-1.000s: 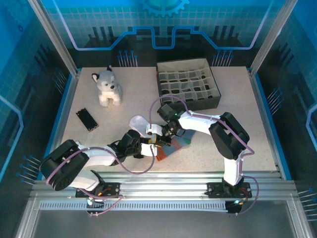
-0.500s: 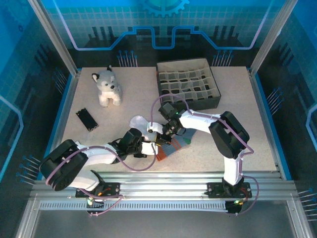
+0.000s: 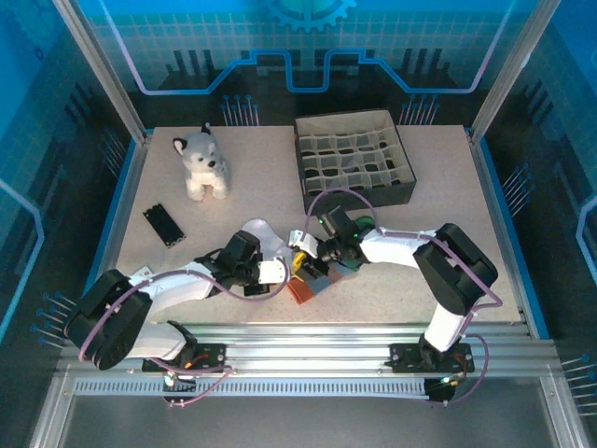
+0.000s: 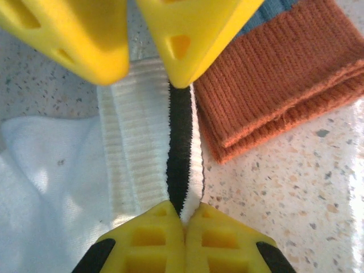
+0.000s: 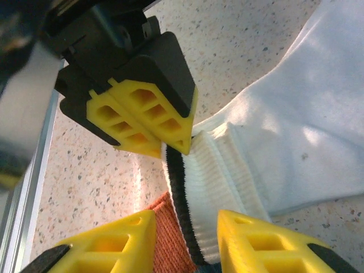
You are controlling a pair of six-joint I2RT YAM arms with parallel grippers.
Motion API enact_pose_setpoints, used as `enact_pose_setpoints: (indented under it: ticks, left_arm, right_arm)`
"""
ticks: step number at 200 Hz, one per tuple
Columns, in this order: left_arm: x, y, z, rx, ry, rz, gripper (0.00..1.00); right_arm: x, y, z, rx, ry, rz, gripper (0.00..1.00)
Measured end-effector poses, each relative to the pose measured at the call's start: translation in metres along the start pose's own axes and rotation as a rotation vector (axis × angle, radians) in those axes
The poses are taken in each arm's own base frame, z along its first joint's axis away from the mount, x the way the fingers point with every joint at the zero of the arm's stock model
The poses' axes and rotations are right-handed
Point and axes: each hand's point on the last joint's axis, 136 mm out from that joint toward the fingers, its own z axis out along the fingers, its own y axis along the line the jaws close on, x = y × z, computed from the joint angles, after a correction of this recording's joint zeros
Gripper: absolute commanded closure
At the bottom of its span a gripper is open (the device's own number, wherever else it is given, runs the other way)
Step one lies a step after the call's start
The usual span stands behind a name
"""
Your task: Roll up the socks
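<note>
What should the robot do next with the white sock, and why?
Probably ease the right gripper back off the white sock. The left gripper is shut on the striped cuff, while the right one's jaws stand open on either side of it, holding nothing, so the left can likely start the roll alone.

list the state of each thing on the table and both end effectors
white sock, not rolled, cuff pinched
grey-blue sock, lying flat, not gripped
left end effector, shut on the white sock's cuff
right end effector, open, straddling the same cuff
box, open top
toy dog, sitting upright
</note>
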Motion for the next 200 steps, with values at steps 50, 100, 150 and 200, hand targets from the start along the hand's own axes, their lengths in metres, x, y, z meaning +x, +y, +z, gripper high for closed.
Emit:
enact_pose_setpoints:
  ticks: [50, 100, 150, 200]
  left_arm:
    - [0.003, -0.001, -0.005, 0.089, 0.002, -0.089, 1.00]
    - [0.009, -0.009, -0.005, 0.157, 0.007, -0.154, 1.00]
    - [0.010, -0.006, -0.007, 0.184, 0.005, -0.195, 1.00]
    - [0.011, -0.005, -0.012, 0.206, -0.003, -0.227, 1.00]
  right_arm:
    - [-0.002, -0.002, 0.002, 0.033, -0.108, -0.015, 0.58]
    - [-0.013, -0.008, -0.004, 0.051, -0.196, -0.031, 0.58]
    - [-0.017, -0.008, -0.004, 0.058, -0.208, -0.062, 0.59]
    - [-0.012, 0.003, 0.002, 0.057, -0.167, -0.170, 0.56]
